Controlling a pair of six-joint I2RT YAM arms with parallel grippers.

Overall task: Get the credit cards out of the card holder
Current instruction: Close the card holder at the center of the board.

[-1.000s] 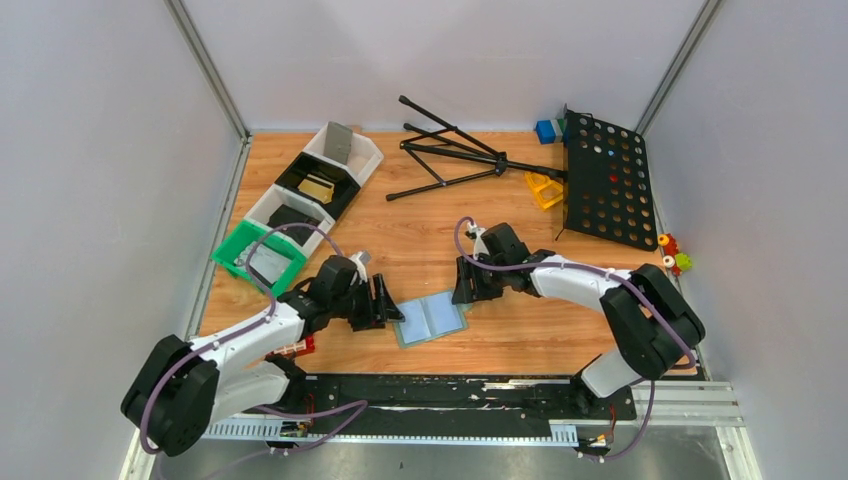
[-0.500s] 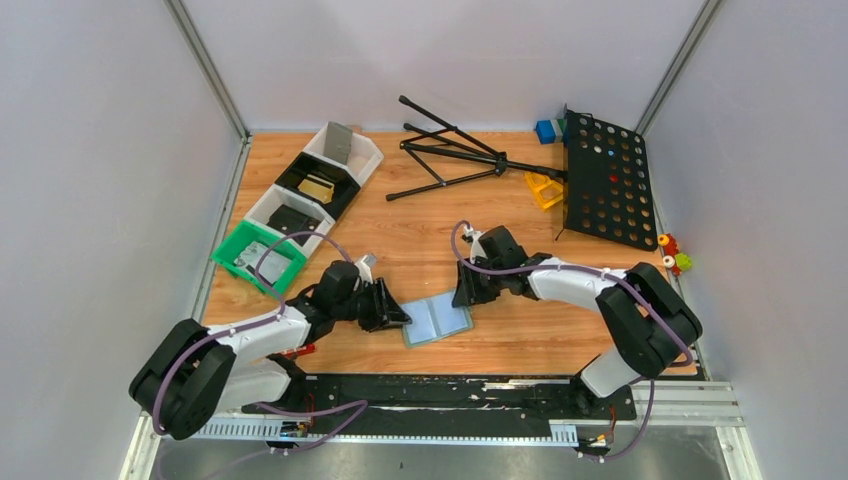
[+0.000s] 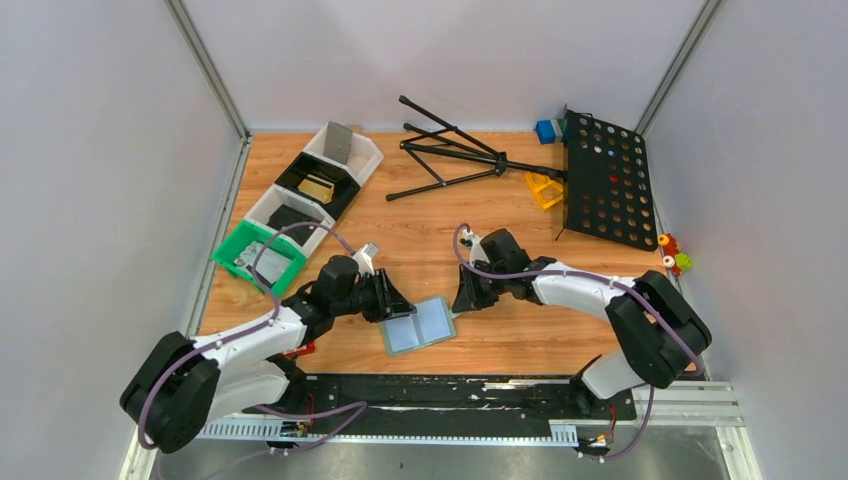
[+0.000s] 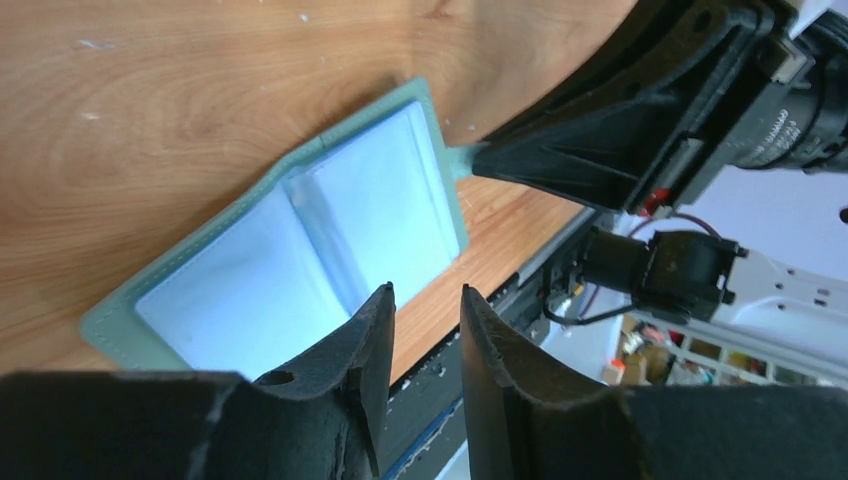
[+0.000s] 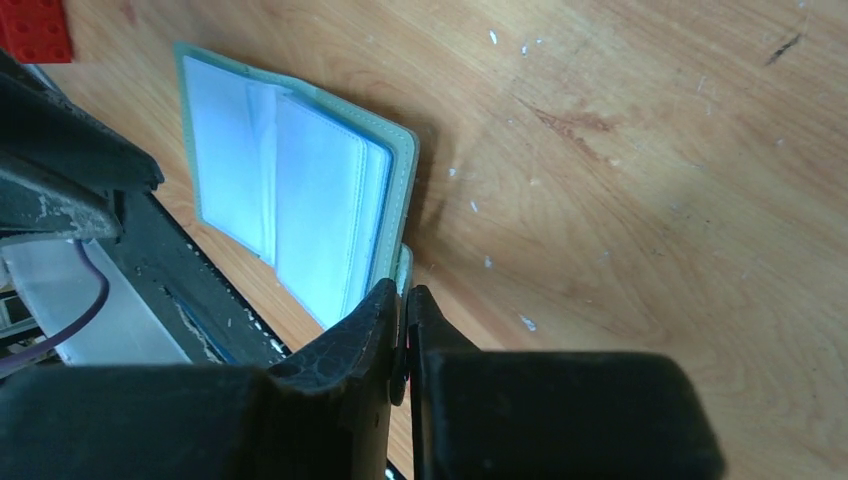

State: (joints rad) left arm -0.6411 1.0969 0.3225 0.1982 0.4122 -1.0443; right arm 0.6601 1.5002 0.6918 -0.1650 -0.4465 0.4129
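The card holder [image 3: 418, 325] lies open on the wooden table between my two arms, grey-blue with pale sleeves [image 5: 300, 200] facing up. No credit cards can be made out; whatever the sleeves hold is hidden. My right gripper [image 5: 403, 290] is shut on the holder's small side flap [image 5: 404, 262] at its right edge, also seen in the left wrist view [image 4: 458, 162]. My left gripper [image 4: 427, 292] hovers over the holder's far edge, toward its left half. Its jaws stand a narrow gap apart with nothing between them.
A green tray [image 3: 258, 257] and white bins [image 3: 330, 170] stand at the back left. A black tripod [image 3: 450, 155] and a black perforated board [image 3: 607, 180] lie at the back right. A red block [image 5: 35, 30] sits near the holder. A black rail [image 3: 450, 390] runs along the near edge.
My right gripper has closed onto the side flap. The left jaws have narrowed and moved up to the holder. The holder has slid and turned slightly toward the left front.
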